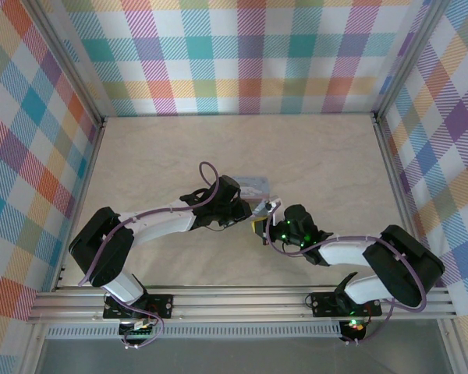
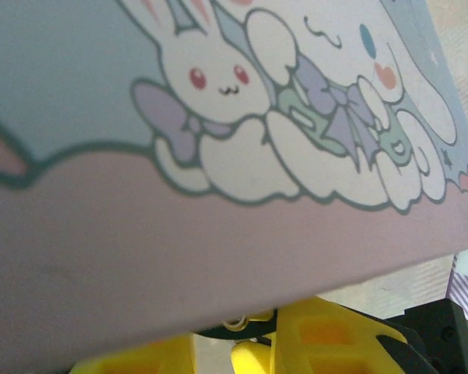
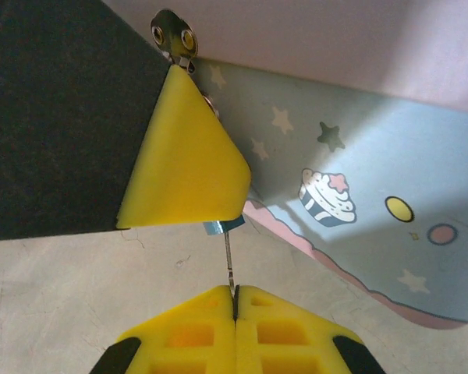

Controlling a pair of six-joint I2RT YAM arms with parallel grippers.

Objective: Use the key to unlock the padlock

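The right tool (image 3: pixel 235 302) is pinching the thin dark metal key (image 3: pixel 229 265) between closed yellow pads. The key's long axis is pointing straight away from it, toward the tiny bluish-black padlock (image 3: pixel 221 227) at its tip. The padlock is peeking from under a yellow finger of the left tool (image 2: pixel 214 347), beside the pale blue rectangular cartoon tin (image 3: pixel 359 148) near the middle of the beige bench (image 1: pixel 320 156). I cannot tell whether the left tool is gripping it. The right arm is looking best placed to push along that axis.
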